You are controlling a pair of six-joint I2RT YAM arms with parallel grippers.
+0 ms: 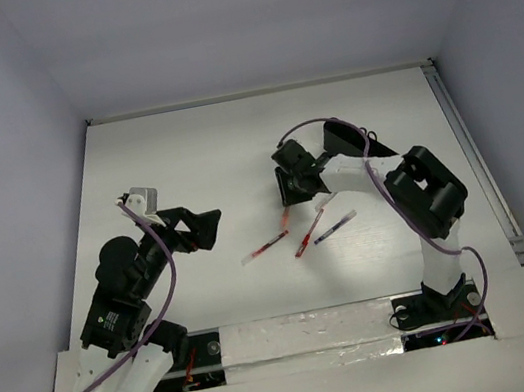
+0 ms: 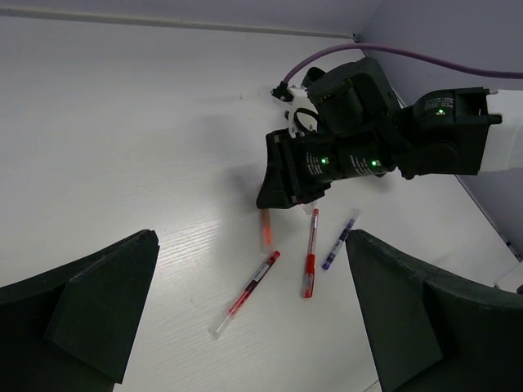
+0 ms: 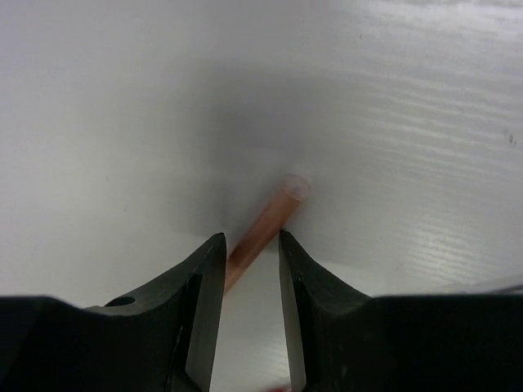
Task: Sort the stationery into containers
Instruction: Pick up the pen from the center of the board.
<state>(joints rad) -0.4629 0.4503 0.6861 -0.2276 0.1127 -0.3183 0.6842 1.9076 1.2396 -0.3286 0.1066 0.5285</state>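
Left claw (image 1: 197,230) (image 2: 252,241) hangs spread wide above the white table (image 1: 183,149), nothing between its fingers. Beyond it, near the middle of the table, lie three loose pens: a red pen with a clear end (image 1: 265,248) (image 2: 245,294), a second red pen (image 1: 309,233) (image 2: 310,253) just right of it, and a blue-purple pen (image 1: 334,228) (image 2: 337,242) beside that, none of them touching. A little farther off, a third red pen (image 1: 285,218) (image 2: 265,229) (image 3: 265,224) rests on the tabletop with one end between the fingers of the right claw (image 1: 293,188) (image 2: 274,192) (image 3: 249,241), which points straight down. Those fingers sit close on either side of it; I cannot tell whether they are pinching it yet
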